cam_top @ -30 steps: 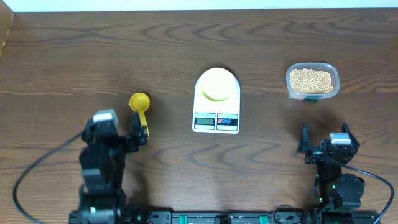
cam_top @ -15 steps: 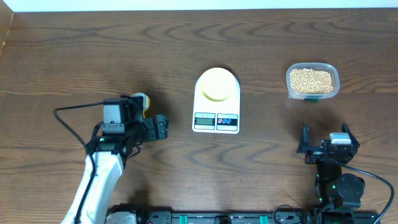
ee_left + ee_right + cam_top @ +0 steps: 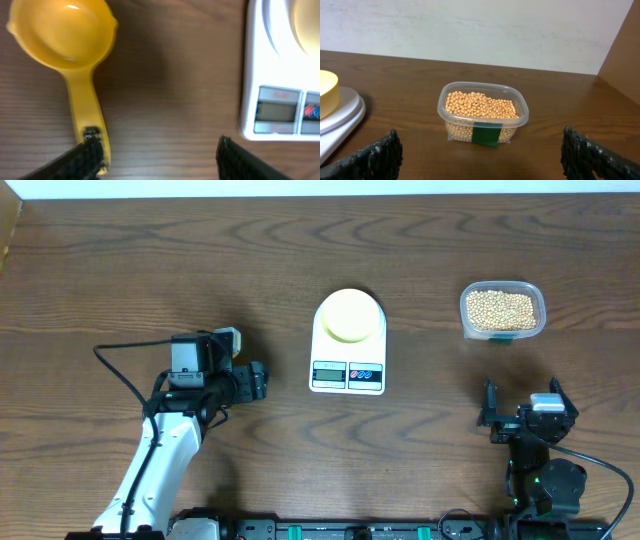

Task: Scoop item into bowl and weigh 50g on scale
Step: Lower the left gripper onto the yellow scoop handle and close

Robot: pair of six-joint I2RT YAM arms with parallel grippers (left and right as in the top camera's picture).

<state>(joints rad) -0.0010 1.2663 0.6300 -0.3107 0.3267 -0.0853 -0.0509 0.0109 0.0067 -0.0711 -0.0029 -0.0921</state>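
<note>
Misalignment is the nearest worry. The left gripper (image 3: 159, 150) has its jaws apart at the tail of the yellow scoop (image 3: 82, 95). Only its left finger is near the handle's tip, still above the table, and the other finger is well off to the right over bare table (image 3: 165, 75). Closing from this offset could, I judge, shove the handle sideways or pinch just its end, and the scoop would then swivel or droop once loaded.

The right gripper (image 3: 480, 150) has its jaws wide apart and empty, facing the clear tub (image 3: 480, 85).

Farther out, the pale bowl (image 3: 350, 315) sits on the white scale (image 3: 347, 376), near the scoop, where a swinging scoop could nudge it. The beans (image 3: 480, 106) lie in the tub, well apart at the right, so the long carry may spill some.

From above, the arm covers most of the scoop. The scale's display is too blurred to read, and whether the bowl holds anything is hard to tell.
</note>
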